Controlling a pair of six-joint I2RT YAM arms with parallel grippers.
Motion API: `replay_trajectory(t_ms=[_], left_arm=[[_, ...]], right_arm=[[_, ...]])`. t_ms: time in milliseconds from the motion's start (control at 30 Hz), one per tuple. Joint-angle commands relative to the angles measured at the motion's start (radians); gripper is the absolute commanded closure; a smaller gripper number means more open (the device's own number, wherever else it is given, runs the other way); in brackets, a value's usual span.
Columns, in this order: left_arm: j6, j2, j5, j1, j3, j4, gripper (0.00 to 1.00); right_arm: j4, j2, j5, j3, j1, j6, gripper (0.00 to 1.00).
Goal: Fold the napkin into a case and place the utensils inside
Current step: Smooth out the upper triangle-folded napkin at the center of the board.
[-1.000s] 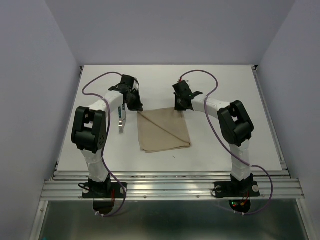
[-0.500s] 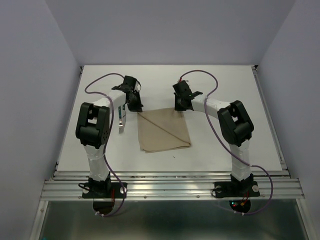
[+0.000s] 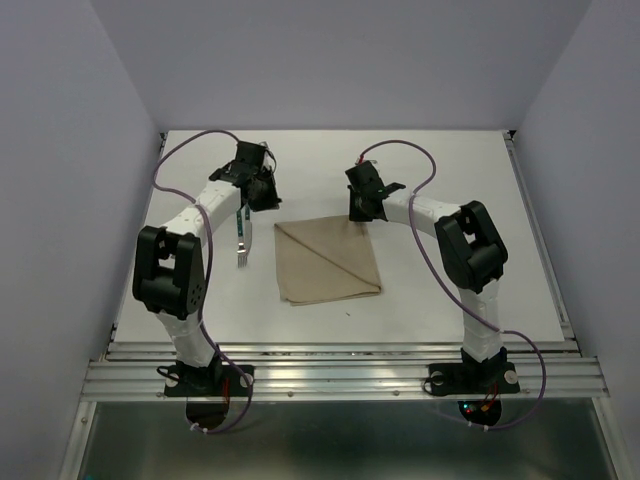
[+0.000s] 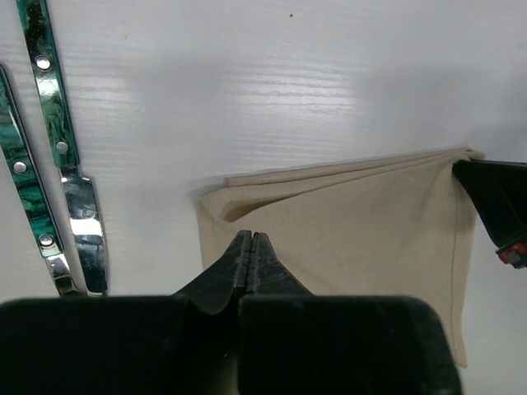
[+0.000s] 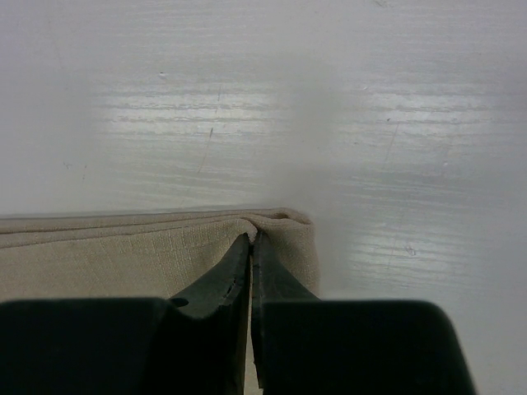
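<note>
The beige napkin lies folded into a flat square in the middle of the table. My right gripper is shut on its far right corner, and the cloth puckers around the tips. My left gripper hovers just off the far left corner. It is shut with nothing between its fingers, and the napkin lies flat below it. Two utensils with green handles lie side by side left of the napkin. From above the fork's tines point toward me.
The white table ends at a metal rail along the near edge, and purple-grey walls stand on three sides. Cables loop from both arms over the far part of the table. My right gripper's dark fingers show at the napkin's corner in the left wrist view.
My left gripper has lifted a little and drawn back and left, away from the napkin's far left corner, with its elbow swinging outward. The right arm and napkin have stayed put.
</note>
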Motion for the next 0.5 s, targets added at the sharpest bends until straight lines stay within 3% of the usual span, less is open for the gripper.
replay_trajectory(t_ms=[0, 467], left_arm=[[-0.006, -0.022, -0.009, -0.017, -0.052, -0.033, 1.0], [-0.013, 0.085, -0.008, -0.05, 0.004, -0.045, 1.0]], right_arm=[[0.043, -0.024, 0.001, 0.01, -0.006, 0.014, 0.99], [0.045, -0.031, 0.01, -0.005, -0.006, 0.009, 0.99]])
